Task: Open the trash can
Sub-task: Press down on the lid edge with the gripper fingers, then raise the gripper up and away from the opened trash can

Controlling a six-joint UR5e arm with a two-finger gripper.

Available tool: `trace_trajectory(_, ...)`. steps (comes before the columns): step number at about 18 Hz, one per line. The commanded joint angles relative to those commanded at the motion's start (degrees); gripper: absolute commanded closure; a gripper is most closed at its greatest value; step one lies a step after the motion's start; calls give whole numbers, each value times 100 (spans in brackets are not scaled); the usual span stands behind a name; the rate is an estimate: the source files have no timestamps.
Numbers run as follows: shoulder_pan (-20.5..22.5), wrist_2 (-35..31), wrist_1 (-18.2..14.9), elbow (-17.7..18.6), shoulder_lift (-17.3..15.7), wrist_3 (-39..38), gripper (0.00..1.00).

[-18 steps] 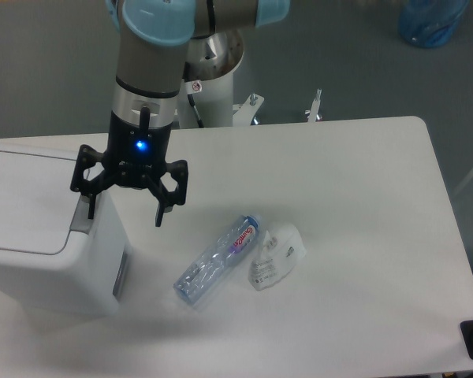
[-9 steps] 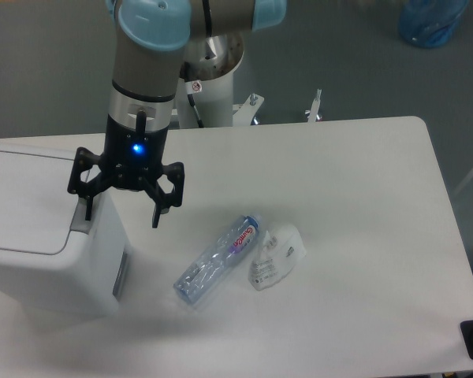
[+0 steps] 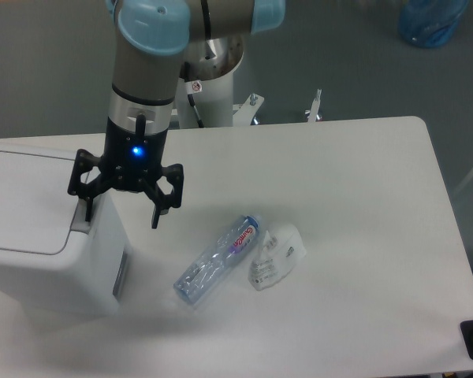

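The trash can (image 3: 39,260) is a big white boxy bin at the left edge of the table, its flat lid (image 3: 24,197) down. A grey push tab (image 3: 82,217) sits at the lid's right edge and a grey strip (image 3: 120,274) runs down the side. My gripper (image 3: 120,214) hangs open over the bin's right rim, pointing down. Its left fingertip (image 3: 87,211) is at the push tab, touching or just above it. The right fingertip (image 3: 154,219) hangs past the bin's side over the table. Nothing is held between the fingers.
A clear plastic bottle (image 3: 216,260) with a red label lies on the white table (image 3: 339,197) right of the bin. A crumpled white mask or wrapper (image 3: 276,257) lies beside it. A blue bag (image 3: 430,20) sits on the floor far right. The arm's pedestal (image 3: 213,87) stands behind the table.
The gripper has stayed almost still over the past second, with the left finger already at the tab area. It has hardly moved in the last half second. The lid stays down.
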State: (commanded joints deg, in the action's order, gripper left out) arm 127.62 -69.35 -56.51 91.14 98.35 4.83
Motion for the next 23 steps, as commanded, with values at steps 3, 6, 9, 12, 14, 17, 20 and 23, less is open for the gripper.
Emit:
trace_trajectory(3,9,0,0,26,0,0,0)
trace_trajectory(6,0,0,0,26,9,0,0)
trace_trajectory(9,0,0,-9,9,0,0,0)
trace_trajectory(12,9,0,-18,-79,-26,9,0)
trace_trajectory(14,17,0,-18,-210,-53,17,0)
trace_trajectory(17,87,-122,18,-386,-18,166,0)
trace_trajectory(20,604,-631,9,-334,96,1252,0)
trace_trajectory(23,1071,-870,9,-360,377,2177,0)
